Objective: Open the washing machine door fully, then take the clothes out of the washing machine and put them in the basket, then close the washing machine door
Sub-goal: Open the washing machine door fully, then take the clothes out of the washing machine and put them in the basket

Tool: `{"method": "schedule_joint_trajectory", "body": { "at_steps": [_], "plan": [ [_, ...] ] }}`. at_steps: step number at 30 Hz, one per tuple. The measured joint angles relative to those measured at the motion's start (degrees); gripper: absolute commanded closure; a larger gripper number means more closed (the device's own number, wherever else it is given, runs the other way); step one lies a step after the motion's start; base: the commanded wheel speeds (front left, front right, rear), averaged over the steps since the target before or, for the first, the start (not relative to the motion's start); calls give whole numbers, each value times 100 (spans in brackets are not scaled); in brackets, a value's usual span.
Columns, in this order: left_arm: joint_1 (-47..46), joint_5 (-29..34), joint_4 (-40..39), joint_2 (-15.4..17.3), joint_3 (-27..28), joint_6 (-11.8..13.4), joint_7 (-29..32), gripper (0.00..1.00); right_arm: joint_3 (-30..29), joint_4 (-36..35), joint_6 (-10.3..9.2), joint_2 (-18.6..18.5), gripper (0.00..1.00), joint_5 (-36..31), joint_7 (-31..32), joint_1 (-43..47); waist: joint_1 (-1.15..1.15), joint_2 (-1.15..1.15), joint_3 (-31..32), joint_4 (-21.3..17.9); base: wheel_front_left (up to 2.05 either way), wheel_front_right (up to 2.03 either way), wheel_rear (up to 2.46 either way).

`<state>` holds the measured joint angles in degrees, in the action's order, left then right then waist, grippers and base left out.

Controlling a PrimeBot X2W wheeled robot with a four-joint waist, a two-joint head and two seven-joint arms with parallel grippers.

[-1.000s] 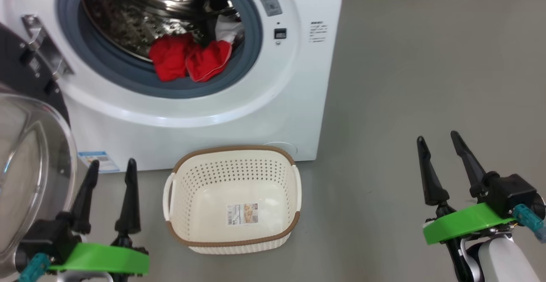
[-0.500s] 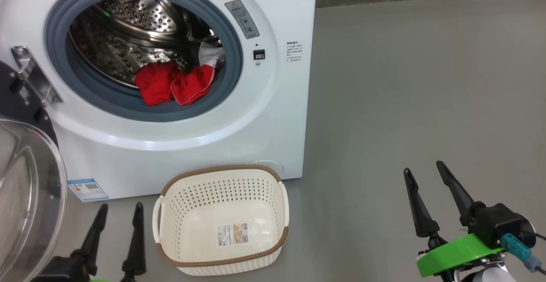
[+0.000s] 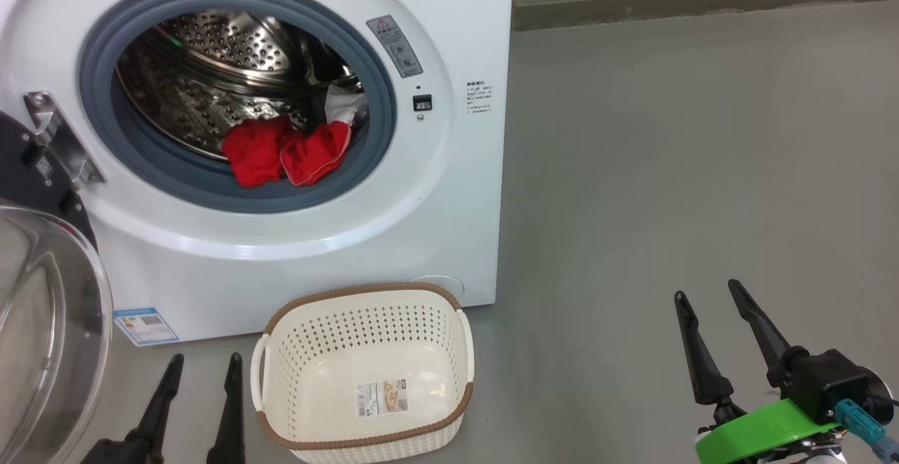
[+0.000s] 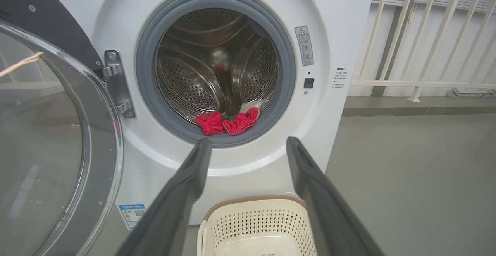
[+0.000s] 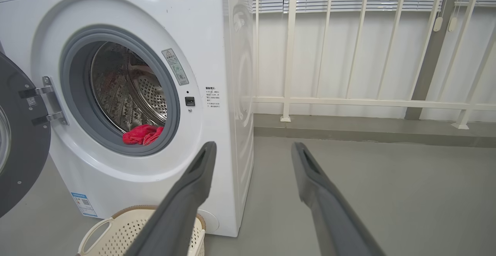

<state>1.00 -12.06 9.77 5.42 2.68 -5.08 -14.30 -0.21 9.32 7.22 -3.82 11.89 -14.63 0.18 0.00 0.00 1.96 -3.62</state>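
Observation:
The white washing machine (image 3: 435, 190) stands with its round door (image 3: 42, 323) swung open to the left, glass bowl facing me. Red clothes (image 3: 284, 155) with a white patch lie at the drum's front lip, also seen as the clothes (image 4: 226, 122) and the clothes (image 5: 142, 134). The cream basket (image 3: 365, 443) sits on the floor right below the opening, nothing in it but a paper label. My left gripper (image 3: 204, 364) is open just left of the basket. My right gripper (image 3: 708, 290) is open over bare floor, well right of the machine. Neither gripper holds anything.
Grey floor (image 3: 667, 169) stretches wide to the right of the machine. A white railing (image 5: 348, 101) with blinds behind it and a low kerb run along the back. The door's metal hinge (image 3: 53, 137) juts out at the machine's left.
The whole head view has shifted, so the camera tilted up and turned a little right. Both grippers sit lower in the picture now. Clothes, basket and door stay where they were.

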Motion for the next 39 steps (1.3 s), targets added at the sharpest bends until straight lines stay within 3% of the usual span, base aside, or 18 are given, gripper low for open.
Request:
{"method": "schedule_joint_trajectory", "body": {
  "at_steps": [14,30,39],
  "plan": [
    [38,101,52,-36,-30,69,-1,0,57,88,0,11,0,-16,0,0,0,0,-32,52,22,-24,2],
    [31,-20,-198,-47,38,52,-1,0,126,200,0,22,0,54,0,-10,0,0,-93,20,161,-161,0],
    [32,-18,-232,-59,45,53,-1,0,127,202,0,24,0,54,0,-14,0,0,-113,34,60,-60,0]
  ]
}}
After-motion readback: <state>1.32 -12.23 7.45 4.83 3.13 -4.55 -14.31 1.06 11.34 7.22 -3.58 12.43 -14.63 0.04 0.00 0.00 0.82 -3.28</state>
